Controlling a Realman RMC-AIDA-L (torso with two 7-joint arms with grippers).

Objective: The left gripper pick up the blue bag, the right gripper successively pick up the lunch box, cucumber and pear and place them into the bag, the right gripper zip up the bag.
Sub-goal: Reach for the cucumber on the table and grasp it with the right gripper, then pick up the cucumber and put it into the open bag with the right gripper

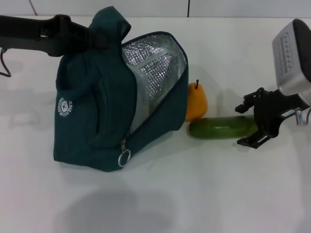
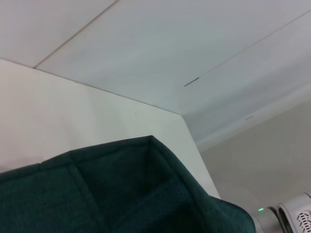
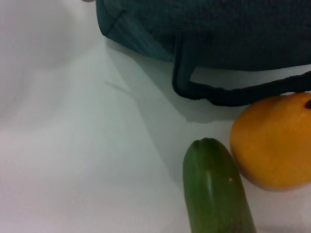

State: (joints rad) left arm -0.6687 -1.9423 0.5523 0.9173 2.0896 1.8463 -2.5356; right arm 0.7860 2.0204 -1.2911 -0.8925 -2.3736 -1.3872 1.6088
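Teal bag (image 1: pixel 92 121), head view: I see left gripper (image 1: pixel 95 39) clamped on its top flap; right gripper (image 1: pixel 253 124), fingers apart, straddles cucumber (image 1: pixel 221 128)'s right end; pear (image 1: pixel 196 102) behind. Left wrist: bag fabric (image 2: pixel 121 194), table and wall beyond. Right wrist: cucumber (image 3: pixel 216 189) touching pear (image 3: pixel 272 141), bag (image 3: pixel 204 34) beyond.

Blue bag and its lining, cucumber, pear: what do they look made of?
Blue bag: dark teal woven fabric, matte; weave texture shows. Its lining: silver foil-like sheet, shiny, quilted grid pattern. Cucumber: smooth glossy green skin; real or plastic, cannot tell. Pear: orange-yellow, smooth, mostly matte skin with a dark stem; likewise could be an imitation.
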